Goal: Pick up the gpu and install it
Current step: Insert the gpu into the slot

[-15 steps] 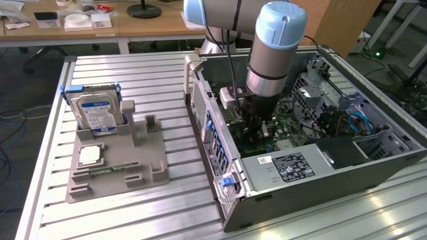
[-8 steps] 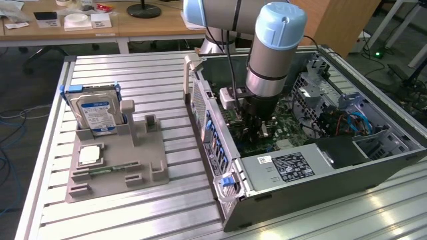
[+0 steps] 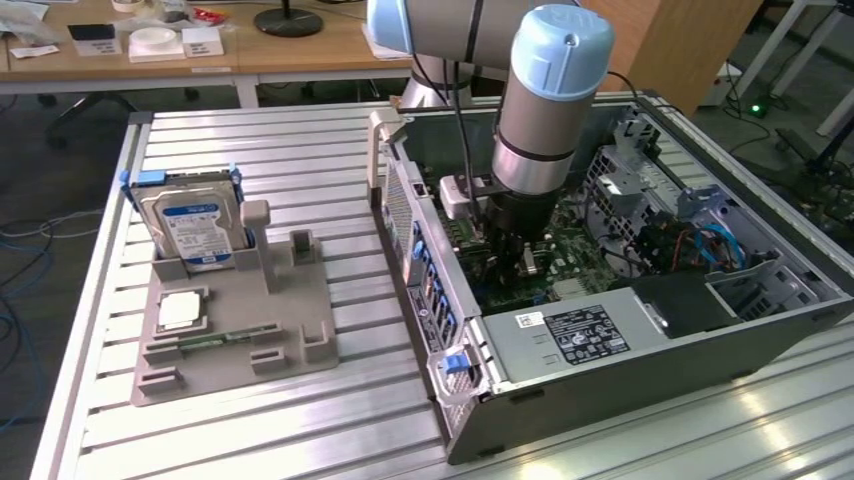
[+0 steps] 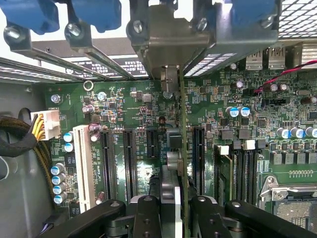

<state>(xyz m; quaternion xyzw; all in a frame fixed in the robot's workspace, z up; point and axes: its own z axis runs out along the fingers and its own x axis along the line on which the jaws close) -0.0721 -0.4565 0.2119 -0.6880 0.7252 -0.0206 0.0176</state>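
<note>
Reaching down into an open computer case (image 3: 747, 330) lying on its side on a slatted metal counter (image 3: 280, 140), a robot arm (image 3: 547, 110) stands nearly vertical with its tool (image 3: 514, 262) low over the green motherboard (image 4: 124, 99). The case also holds a silver power supply (image 3: 574, 335) with a printed label, on the side of the tool toward the camera, and a metal drive cage (image 3: 641, 190) with blue and orange cables on the exterior view's right.

In the wrist view, the tool (image 4: 174, 206) has its two black fingers (image 4: 146, 215) drawn narrowly together on the gpu (image 4: 174, 148), seen edge-on as a thin upright card running away from the fingers. The card's silver end bracket (image 4: 171, 37) sits at the far end, against the case's rear slot openings. The card stands directly over the black expansion slots (image 4: 130, 161), between two of them; whether it is seated cannot be told.

Well apart from the tool, on the exterior view's left, a grey parts holder (image 3: 234, 330) rests on the counter. It carries an upright hard drive (image 3: 194, 228) with a blue-white label, a square chip (image 3: 180, 310), and a narrow green memory stick (image 3: 220, 340) lying flat.
</note>
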